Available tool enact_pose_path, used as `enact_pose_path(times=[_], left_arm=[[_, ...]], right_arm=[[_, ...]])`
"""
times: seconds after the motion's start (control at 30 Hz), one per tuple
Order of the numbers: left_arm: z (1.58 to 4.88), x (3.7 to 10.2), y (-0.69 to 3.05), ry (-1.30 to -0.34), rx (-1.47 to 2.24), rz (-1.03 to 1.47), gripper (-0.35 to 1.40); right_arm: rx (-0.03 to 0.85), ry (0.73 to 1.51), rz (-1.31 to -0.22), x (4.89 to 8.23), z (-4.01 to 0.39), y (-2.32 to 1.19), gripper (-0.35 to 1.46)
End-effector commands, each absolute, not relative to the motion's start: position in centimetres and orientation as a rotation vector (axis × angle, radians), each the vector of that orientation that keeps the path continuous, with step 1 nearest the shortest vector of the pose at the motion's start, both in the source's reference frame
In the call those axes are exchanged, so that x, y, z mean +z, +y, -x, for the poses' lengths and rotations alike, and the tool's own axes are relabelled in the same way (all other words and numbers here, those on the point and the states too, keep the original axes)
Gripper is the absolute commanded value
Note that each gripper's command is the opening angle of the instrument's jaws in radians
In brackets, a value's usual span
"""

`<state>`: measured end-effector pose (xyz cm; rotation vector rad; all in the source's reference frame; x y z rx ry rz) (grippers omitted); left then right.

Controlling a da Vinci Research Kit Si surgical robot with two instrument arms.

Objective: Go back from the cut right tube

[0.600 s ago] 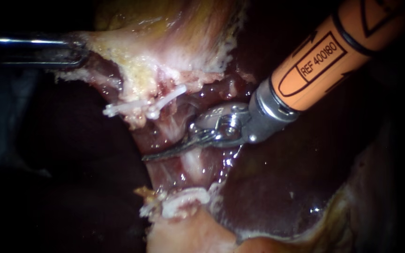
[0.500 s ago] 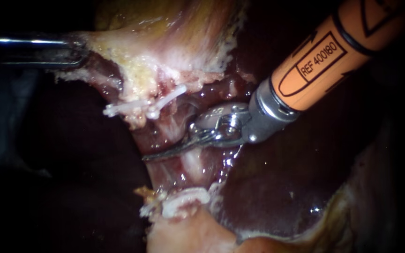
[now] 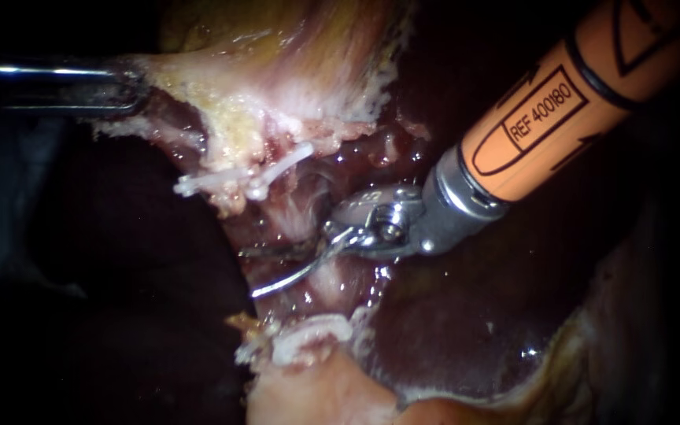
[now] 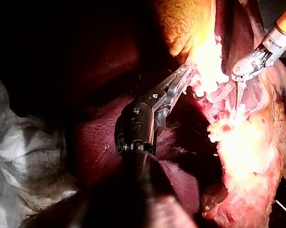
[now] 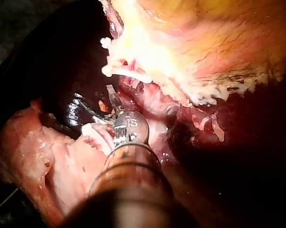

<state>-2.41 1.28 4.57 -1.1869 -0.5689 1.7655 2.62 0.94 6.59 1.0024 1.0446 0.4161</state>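
My right instrument (image 3: 249,273) comes in on an orange shaft from the upper right. Its two thin blades stand open at the pale right tube, between the white clips (image 3: 239,179) above and a white clip (image 3: 308,337) below. Whether the tube is severed at the blades I cannot tell. In the right wrist view the open blades (image 5: 98,103) lie just ahead of the wrist. My left instrument (image 3: 129,88) is at the upper left, shut on the pale edge of the gallbladder (image 3: 222,94) and holding it taut; its jaws (image 4: 182,78) bite into bright tissue.
Dark liver (image 3: 466,315) lies under and to the right of the tube. A pale fatty stump (image 3: 316,393) sits below the lower clip. Wet red tissue (image 3: 371,153) lines the bed behind the right instrument's wrist.
The right instrument's blades, shut across the tube before, have opened; the lower blade swung downward. Its shaft has drawn back slightly to the right. The left instrument has not moved.
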Motion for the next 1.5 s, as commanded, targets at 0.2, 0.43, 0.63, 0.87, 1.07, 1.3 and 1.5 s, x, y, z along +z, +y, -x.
enact_pose_path(times=[0.2, 0.43, 0.63, 0.87, 1.07, 1.3, 1.5], left_arm=[[2.4, 4.59, 1.28, -0.569, 1.766, 1.188, -0.35], [2.4, 4.59, 1.28, -0.569, 1.767, 1.189, -0.35], [2.4, 4.59, 1.28, -0.569, 1.767, 1.189, -0.35], [2.4, 4.6, 1.28, -0.569, 1.767, 1.189, -0.35], [2.4, 4.6, 1.28, -0.569, 1.767, 1.189, -0.35], [2.47, 4.68, 1.29, -0.563, 1.767, 1.189, -0.35], [2.73, 4.95, 1.24, -0.548, 1.777, 1.183, -0.35]], right_arm=[[0.388, 1.024, -0.779, 6.5, -2.44, 0.87, 1.4], [0.258, 0.878, -0.484, 6.34, -2.09, 0.82, 1.44], [0.195, 0.827, -0.381, 6.16, -1.66, 0.95, 1.44], [0.192, 0.791, -0.322, 5.89, -1.22, 1.07, 1.44], [0.202, 0.774, -0.313, 5.78, -1.0, 1.18, 1.44], [0.205, 0.772, -0.314, 5.77, -0.96, 1.18, 1.44], [0.205, 0.772, -0.314, 5.77, -0.96, 1.18, 1.44]])
